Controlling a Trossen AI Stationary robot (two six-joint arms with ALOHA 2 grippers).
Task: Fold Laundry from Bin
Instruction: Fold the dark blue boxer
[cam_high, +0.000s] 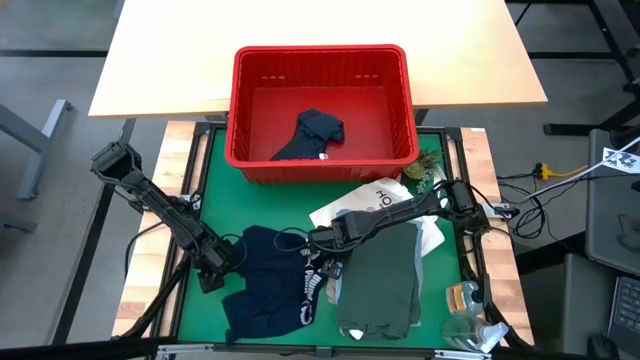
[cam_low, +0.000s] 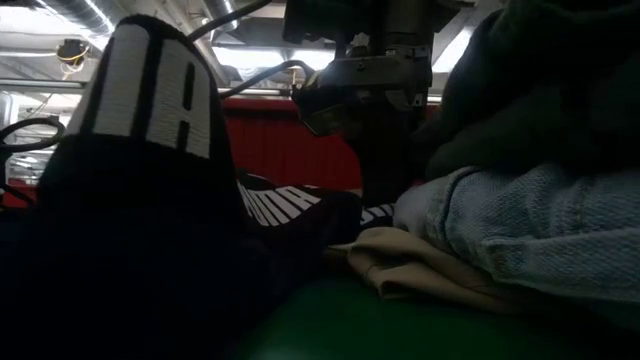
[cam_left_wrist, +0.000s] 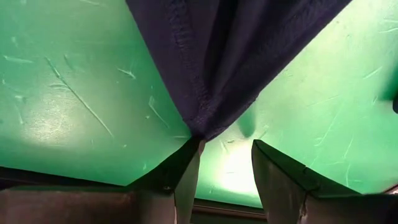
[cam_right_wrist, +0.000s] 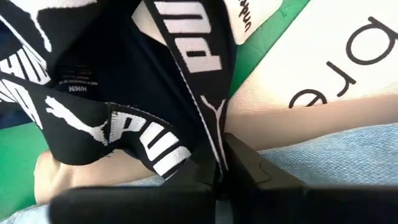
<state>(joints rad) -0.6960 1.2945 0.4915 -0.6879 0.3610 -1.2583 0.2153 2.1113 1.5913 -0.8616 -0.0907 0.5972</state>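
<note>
Right gripper (cam_high: 322, 243): centre frame, fingers pinched on the navy shorts' (cam_high: 270, 290) lettered waistband.
Left gripper (cam_high: 213, 268): lower left, jaws apart; hem beside one finger, grip unclear.
Bin (cam_high: 322, 62): top centre, one dark garment (cam_high: 312, 135) inside.
Risk: waistband slipping out, or dragging the olive garment (cam_high: 385, 280).

Grey floor (cam_high: 60, 40), light wooden table (cam_high: 320, 25)

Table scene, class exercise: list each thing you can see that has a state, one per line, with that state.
Red bin: upright, one dark garment crumpled inside.
Navy shorts: spread on the green mat, waistband bunched.
Olive garment: folded flat on the mat.
White tote bag: lying flat, partly covered.
Left gripper: jaws apart, shorts' edge at one jaw.
Right gripper: jaws shut on the shorts' waistband.
</note>
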